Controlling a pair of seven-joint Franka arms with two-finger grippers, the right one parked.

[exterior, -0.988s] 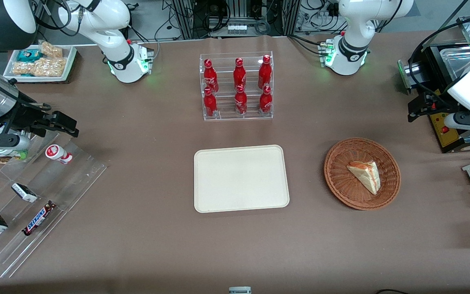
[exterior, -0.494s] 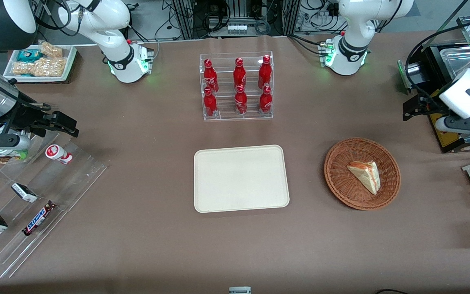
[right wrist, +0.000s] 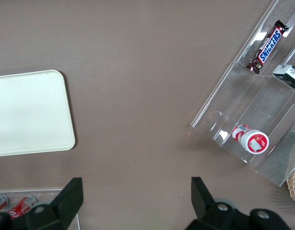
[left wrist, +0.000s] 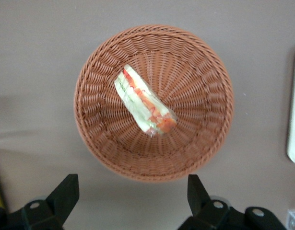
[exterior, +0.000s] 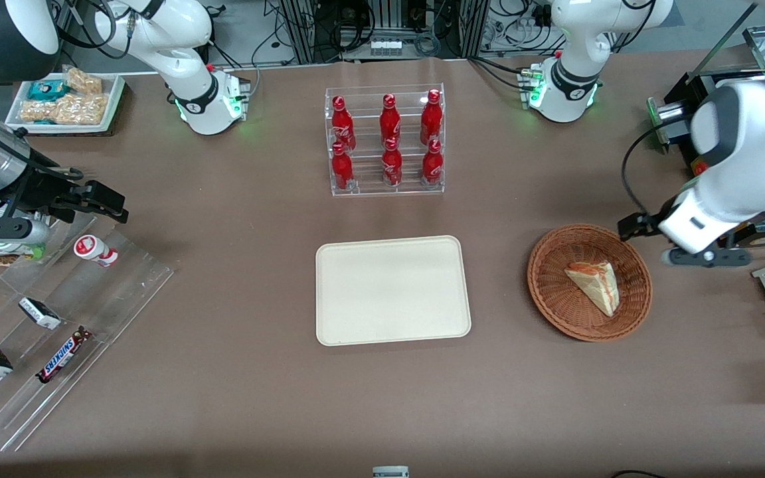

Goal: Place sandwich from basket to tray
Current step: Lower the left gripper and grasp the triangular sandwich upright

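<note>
Gripper (left wrist: 130, 201) hangs spread wide just off the basket (left wrist: 97, 139) rim; sandwich (left wrist: 144, 107) inside runs roughly 11-to-5.

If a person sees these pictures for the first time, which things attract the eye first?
Probably the sandwich lying in the wicker basket, with the gripper above the basket's edge, jaws open. Next, the cream tray beside the basket, and the red cola bottles in a clear rack, farther from the front camera.
</note>
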